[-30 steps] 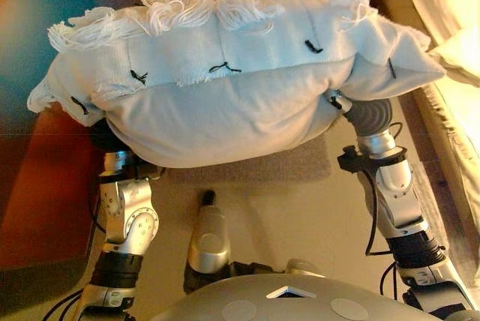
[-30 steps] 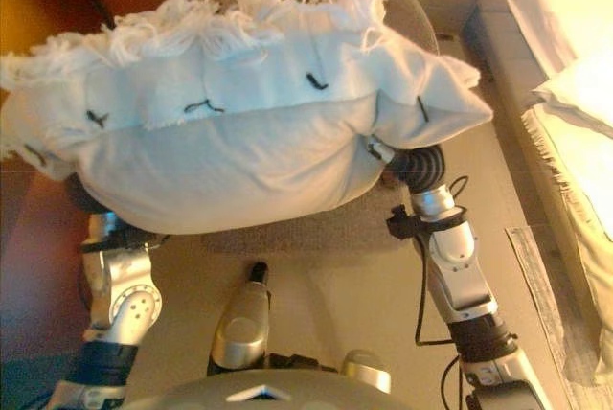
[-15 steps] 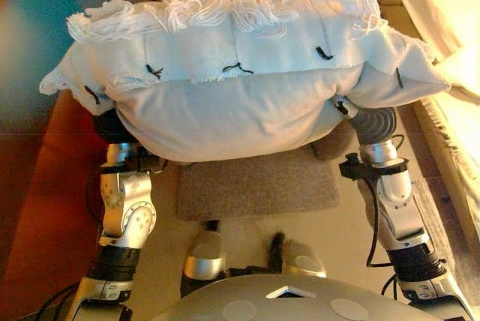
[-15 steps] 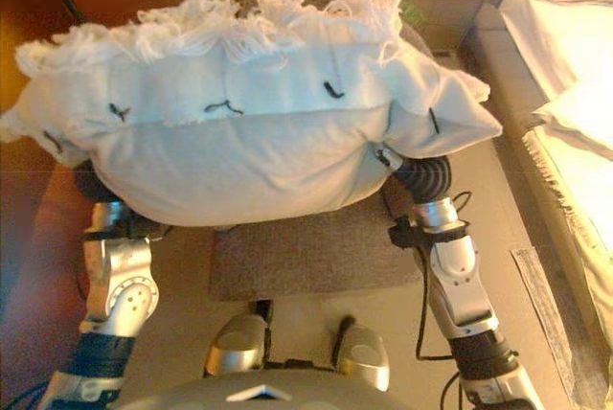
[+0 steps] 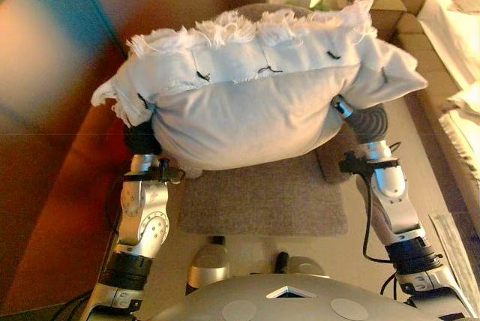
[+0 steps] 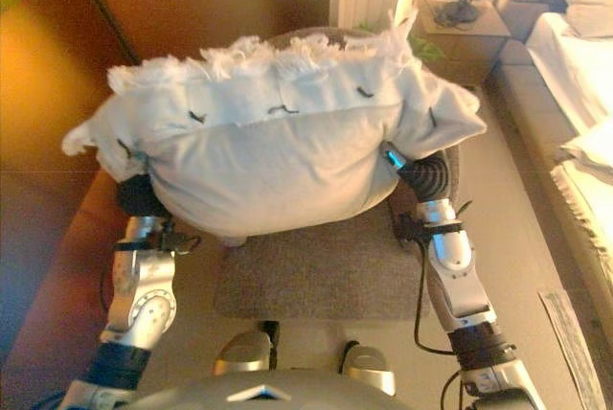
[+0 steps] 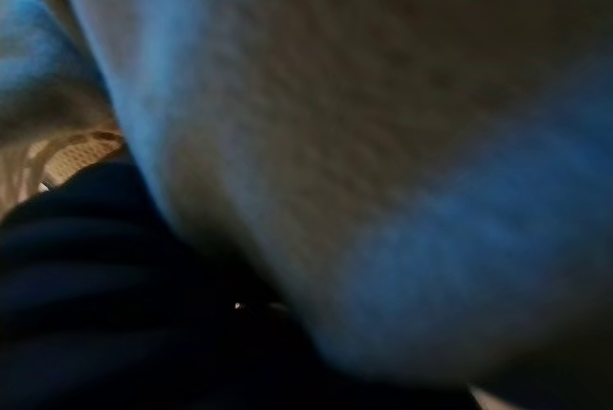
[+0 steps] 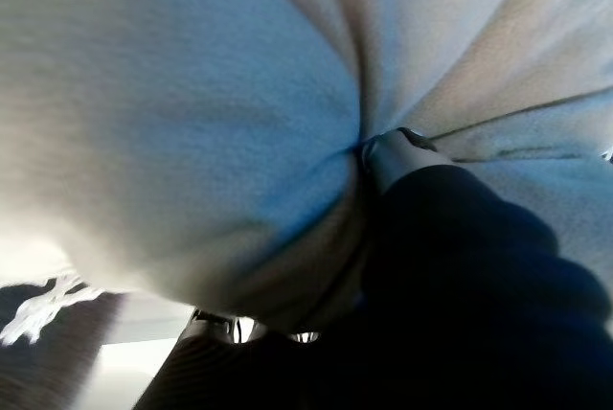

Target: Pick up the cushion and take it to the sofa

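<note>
Dark ribbed cover is all I can make out of my left hand (image 5: 141,138), and of my right hand (image 6: 422,172) just that and a silvery finger; each one is buried under an end of the cushion (image 5: 247,107), so I cannot tell how the fingers sit on either side. The wrist views give me only pale cloth pressed right against the lens, with a deep crease running into the right hand, which I take to mean the fabric is bunched there. I judge that I am carrying it from below with one support at each end because it is wide and soft and would sag or fold from a single hold. The one cushion is off the floor, in front of my chest, fringed edge (image 5: 247,27) turned away from me, hanging above a grey-brown seat (image 5: 262,197). To my right lies one pale bed (image 6: 575,75) with loose pillows, well apart from the cushion, which is still in my hands, so I reckon the carry is not yet finished.
</note>
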